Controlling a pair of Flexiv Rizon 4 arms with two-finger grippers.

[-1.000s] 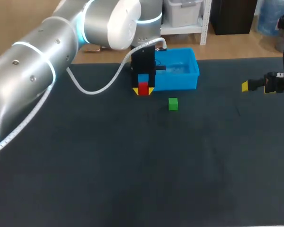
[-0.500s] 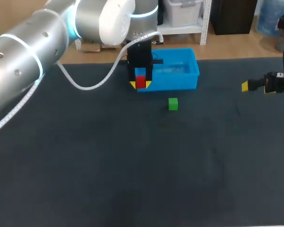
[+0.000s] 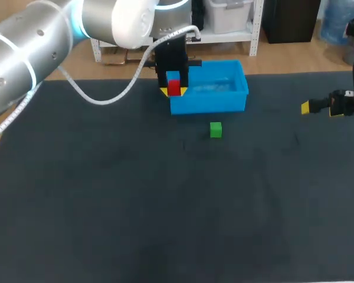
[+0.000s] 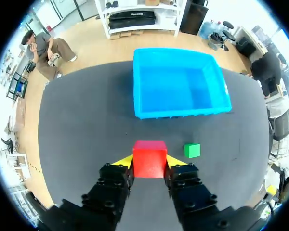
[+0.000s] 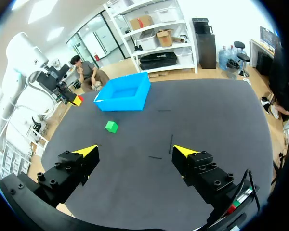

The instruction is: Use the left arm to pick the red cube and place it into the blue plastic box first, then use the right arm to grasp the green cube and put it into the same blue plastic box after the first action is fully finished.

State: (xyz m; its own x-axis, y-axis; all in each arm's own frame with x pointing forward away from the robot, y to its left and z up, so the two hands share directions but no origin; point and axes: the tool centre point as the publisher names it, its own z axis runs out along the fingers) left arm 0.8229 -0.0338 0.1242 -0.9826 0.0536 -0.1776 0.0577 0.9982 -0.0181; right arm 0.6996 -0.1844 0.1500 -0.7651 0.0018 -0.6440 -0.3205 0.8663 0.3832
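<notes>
- Head view: my left gripper [image 3: 173,91] is clamped on the red cube [image 3: 174,88], over the left wall of the blue plastic box [image 3: 224,101]. Letting go here could bounce the cube off the rim.
- Left wrist view: the box lies ahead of my fingers, not under them.
- Right wrist view: my right gripper [image 5: 135,151] is wide open and empty, well apart from the green cube [image 5: 111,126].

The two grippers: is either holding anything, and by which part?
The left gripper holds the red cube by two opposite sides; the right gripper holds nothing.

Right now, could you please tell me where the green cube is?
In the head view the green cube sits on the table just in front of the blue plastic box, apart from it, near the view's middle.
</notes>
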